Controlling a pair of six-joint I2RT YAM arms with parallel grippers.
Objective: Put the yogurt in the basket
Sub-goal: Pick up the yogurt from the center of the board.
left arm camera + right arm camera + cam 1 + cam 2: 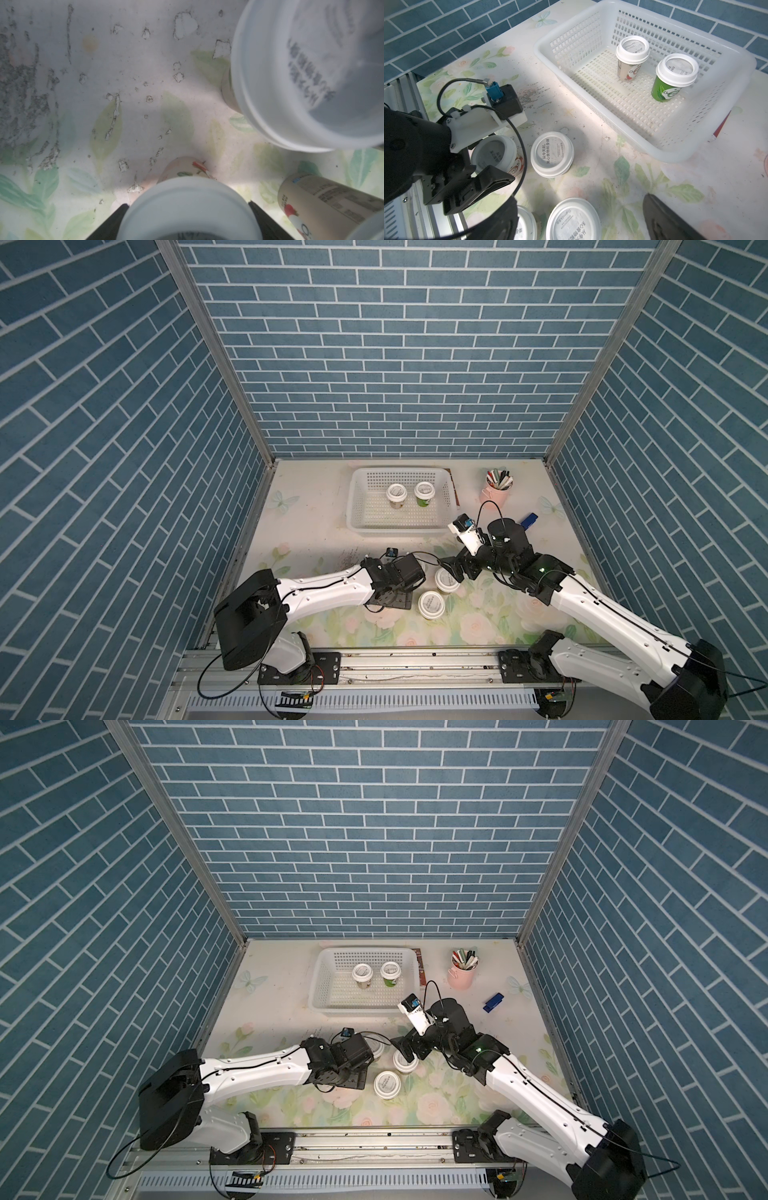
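1. Presently, the basket (353, 502) sits at the far side of the table (307, 531), well apart from both arms.
2. Two yogurt cups stand upright inside the basket, side by side without touching: the tan cup (395, 497) and the green cup (424, 494).
3. Four more yogurt cups stand on the table with lids up. They are grouped near the front edge, between the two arms.
4. Left claw (187, 204): it is lowered over the red-printed cup (496, 153).
   - In the left wrist view its black fingers (112, 222) flank the white lid, one on each side, with the jaws set wide.
   - Whether the fingers press on the cup cannot be told.
   - The cup rests on the table.
5. Right claw (452, 569): the jaws are spread wide and hold nothing. It hovers high above the table.
6. The front cup (431, 603) stands just beside the middle cup, nearer the front edge.
7. The fourth cup (378, 1048) is partly hidden behind the left wrist in a top view.
8. A pink cup of pens (496, 493) stands to the right of the basket, apart from it.
9. A small blue object (530, 520) lies on the table beyond the right arm.
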